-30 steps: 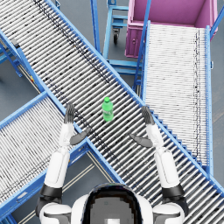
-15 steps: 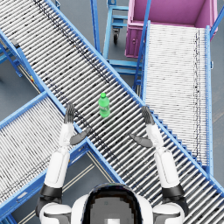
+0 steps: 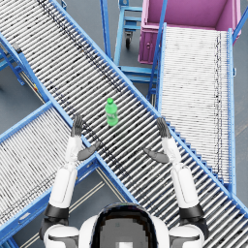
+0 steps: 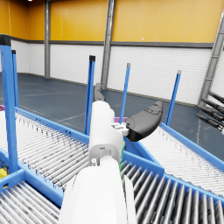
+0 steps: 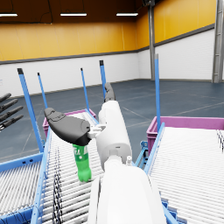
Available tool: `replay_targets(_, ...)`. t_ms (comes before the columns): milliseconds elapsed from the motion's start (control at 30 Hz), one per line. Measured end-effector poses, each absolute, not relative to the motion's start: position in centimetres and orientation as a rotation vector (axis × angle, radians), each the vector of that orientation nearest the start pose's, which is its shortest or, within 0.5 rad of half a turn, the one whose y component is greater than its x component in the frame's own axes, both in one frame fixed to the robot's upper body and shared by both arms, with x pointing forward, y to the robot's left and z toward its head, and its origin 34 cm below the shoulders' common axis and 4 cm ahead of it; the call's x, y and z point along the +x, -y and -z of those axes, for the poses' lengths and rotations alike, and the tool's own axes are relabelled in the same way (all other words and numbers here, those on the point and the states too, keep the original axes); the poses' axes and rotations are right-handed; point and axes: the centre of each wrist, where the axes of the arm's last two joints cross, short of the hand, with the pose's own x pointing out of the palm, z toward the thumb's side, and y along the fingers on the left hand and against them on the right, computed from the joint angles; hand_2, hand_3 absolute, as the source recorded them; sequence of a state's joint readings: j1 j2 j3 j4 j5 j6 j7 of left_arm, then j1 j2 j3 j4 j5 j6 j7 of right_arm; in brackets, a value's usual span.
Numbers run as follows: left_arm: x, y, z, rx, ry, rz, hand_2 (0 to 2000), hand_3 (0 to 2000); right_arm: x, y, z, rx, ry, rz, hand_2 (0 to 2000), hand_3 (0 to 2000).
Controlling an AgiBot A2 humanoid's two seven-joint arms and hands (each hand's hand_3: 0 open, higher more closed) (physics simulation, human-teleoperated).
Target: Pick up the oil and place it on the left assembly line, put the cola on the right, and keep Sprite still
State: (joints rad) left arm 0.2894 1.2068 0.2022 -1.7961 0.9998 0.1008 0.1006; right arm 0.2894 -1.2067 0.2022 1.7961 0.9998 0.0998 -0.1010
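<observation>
A green Sprite bottle (image 3: 112, 112) stands upright on the diagonal middle conveyor (image 3: 72, 72), ahead of and between my two hands. It shows again in the right wrist view as the bottle (image 5: 82, 164), just beyond my thumb. My left hand (image 3: 77, 141) hovers over the near edge of that conveyor, fingers spread, holding nothing. My right hand (image 3: 162, 144) hovers over the same belt to the bottle's right, also spread and empty. In the left wrist view my left hand (image 4: 143, 123) holds nothing. No other bottle is in view.
The left conveyor (image 3: 29, 155) runs off at lower left, below the middle one. The right conveyor (image 3: 193, 87) leads back to a pink bin (image 3: 193, 14). Blue frame rails (image 3: 145, 101) and upright posts (image 4: 89, 94) border the belts.
The green bottle has slid a little up and to the left along the middle conveyor, away from me. Both hands have stayed where they were.
</observation>
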Motion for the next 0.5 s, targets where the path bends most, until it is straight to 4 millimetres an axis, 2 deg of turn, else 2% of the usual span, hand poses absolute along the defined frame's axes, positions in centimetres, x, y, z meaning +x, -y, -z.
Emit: replay_targets(500, 25.45, -20.07, -22.86, 0.074, 0.388, 1.777, 0, 0, 25.45, 20.07, -22.86, -0.134, 0.376, -1.971, 0, 0)
